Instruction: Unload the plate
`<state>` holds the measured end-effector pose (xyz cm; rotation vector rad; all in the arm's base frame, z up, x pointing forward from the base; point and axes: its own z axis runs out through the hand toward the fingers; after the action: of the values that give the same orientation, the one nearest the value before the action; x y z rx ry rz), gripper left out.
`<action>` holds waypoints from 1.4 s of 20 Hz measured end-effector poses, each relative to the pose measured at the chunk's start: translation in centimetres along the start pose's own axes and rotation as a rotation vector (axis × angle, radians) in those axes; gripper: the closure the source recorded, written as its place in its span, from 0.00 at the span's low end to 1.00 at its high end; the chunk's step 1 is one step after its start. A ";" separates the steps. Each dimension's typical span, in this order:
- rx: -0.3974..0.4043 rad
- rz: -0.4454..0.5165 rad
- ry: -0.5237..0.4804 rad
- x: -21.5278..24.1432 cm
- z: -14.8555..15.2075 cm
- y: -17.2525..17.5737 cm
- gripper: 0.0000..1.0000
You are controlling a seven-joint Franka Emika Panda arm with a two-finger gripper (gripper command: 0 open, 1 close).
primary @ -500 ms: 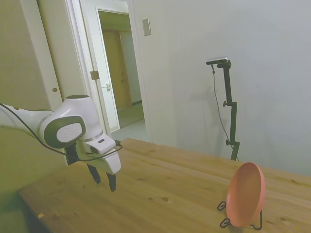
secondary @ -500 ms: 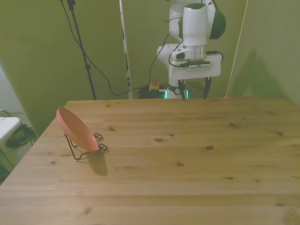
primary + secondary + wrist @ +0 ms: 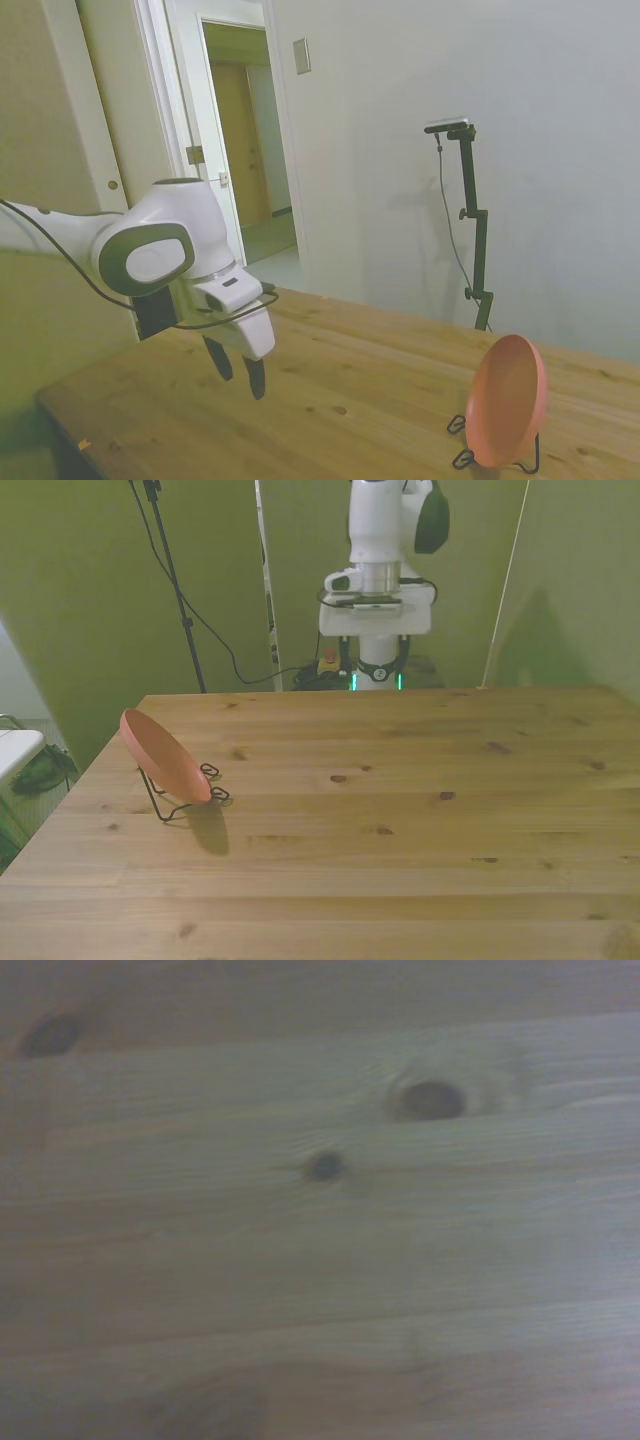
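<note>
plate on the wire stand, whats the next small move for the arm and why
Probably carry the gripper across the wooden table toward the round salmon-pink plastic plate. The plate leans nearly upright in the thin black wire stand at the front view's left, while the open, empty gripper hangs far from it.

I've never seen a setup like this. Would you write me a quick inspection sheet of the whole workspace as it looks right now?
Surface: wooden table, knotty planks, bare apart from the job's things.
Job's things: pink plate leaning tilted in a thin black wire stand, near the front view's left edge.
Clutter: nothing seen.
Gripper: gripper open, empty, above the table, far from the plate.
Cables: a black cable loops around the wrist; more hang behind the table.
Surroundings: plain walls, an open doorway.
</note>
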<state>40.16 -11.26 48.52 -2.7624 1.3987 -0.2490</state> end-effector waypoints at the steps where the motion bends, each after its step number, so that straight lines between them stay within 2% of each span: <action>1: 0.005 0.015 0.017 1.4 -0.9 1.0 0.00; 6: 0.031 0.071 0.085 9.0 -4.6 5.1 0.00; 10: 0.007 0.089 0.091 14.6 -4.3 5.7 0.00; 12: 0.006 0.068 0.040 16.2 -4.2 4.3 0.00; 17: -0.025 0.009 0.038 17.6 -5.4 4.4 0.00; 21: -0.052 -0.023 0.099 23.5 -7.3 6.1 0.00; 28: -0.108 -0.039 0.177 31.3 -6.0 8.2 0.00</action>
<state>50.92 -41.04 57.55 -2.9210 1.4363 -0.4427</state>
